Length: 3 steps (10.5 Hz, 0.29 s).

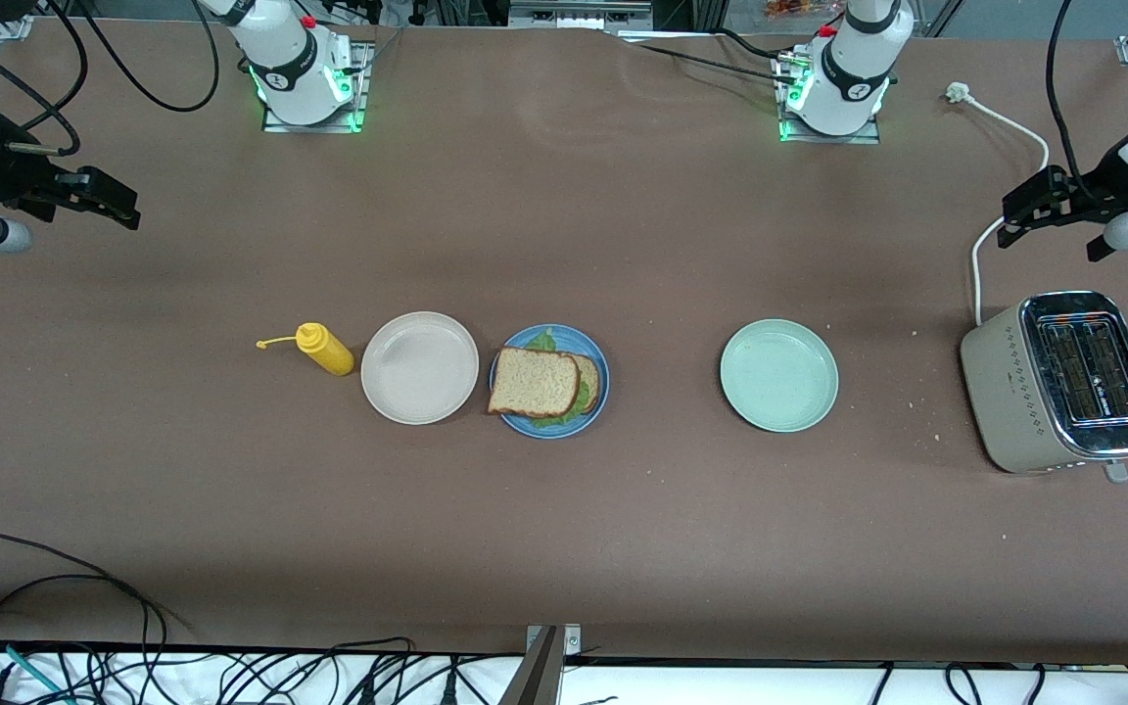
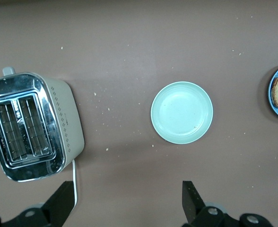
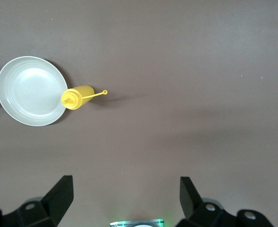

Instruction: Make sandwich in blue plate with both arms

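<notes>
Both pincers, the left gripper over the toaster's 12 o'clock and the right gripper, hang released and waiting; the sandwich fills the blue plate, its offset top slice likely to slide if nudged.

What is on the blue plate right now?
On the blue plate lies the sandwich: a bread slice on top, green lettuce showing at its edges, a second slice peeking out beneath. How far the lettuce extends under the top slice is hidden.
</notes>
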### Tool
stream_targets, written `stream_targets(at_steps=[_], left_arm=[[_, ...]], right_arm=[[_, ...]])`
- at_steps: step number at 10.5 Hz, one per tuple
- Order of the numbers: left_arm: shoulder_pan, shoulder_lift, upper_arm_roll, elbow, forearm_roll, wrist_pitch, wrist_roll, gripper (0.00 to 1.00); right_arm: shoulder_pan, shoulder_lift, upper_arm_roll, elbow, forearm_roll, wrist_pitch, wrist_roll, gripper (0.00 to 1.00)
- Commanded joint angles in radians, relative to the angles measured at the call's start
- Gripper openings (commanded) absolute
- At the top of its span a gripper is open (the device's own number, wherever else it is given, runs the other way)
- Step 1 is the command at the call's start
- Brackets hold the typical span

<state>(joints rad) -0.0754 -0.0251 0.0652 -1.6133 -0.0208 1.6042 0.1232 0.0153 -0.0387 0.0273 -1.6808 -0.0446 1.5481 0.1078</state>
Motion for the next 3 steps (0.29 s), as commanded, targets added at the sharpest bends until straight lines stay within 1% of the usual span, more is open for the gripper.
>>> stream_targets(at_steps=[1, 3], left_arm=[[0.008, -0.042, 0.005, -0.010, 0.047, -0.046, -0.017, 1.00], [0.005, -0.032, -0.004, -0.001, 0.064, -0.047, -0.017, 1.00]], right_arm=[[0.000, -0.003, 0.002, 0.013, -0.006, -0.017, -0.007, 1.00], [0.000, -0.003, 0.002, 0.013, -0.006, -0.017, -0.007, 1.00]])
